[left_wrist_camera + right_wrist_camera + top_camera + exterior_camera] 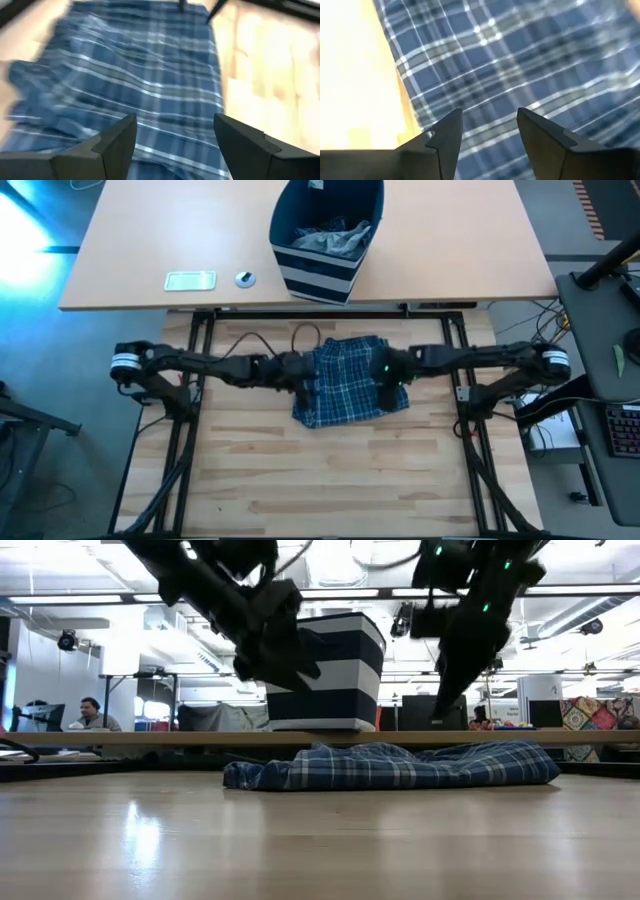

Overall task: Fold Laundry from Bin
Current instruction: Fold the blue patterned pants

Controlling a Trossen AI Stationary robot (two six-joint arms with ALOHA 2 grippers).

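A blue-and-white plaid garment [345,380] lies folded flat on the wooden table [330,470], its underside resting on the boards [400,765]. My left gripper [306,380] hangs open above its left edge, clear of the cloth [175,135]. My right gripper [388,392] hangs open above its right part, also clear [490,125]. In the low view both grippers are well above the garment, the left gripper [290,670] and the right gripper [440,705]. The navy striped bin [325,240] stands on the far table with grey laundry [335,242] inside.
On the far table, left of the bin, lie a small flat pale card [190,280] and a small round object [245,278]. Black frame rails [180,410] run along both sides of the wooden table. A person [90,715] sits far off in the room.
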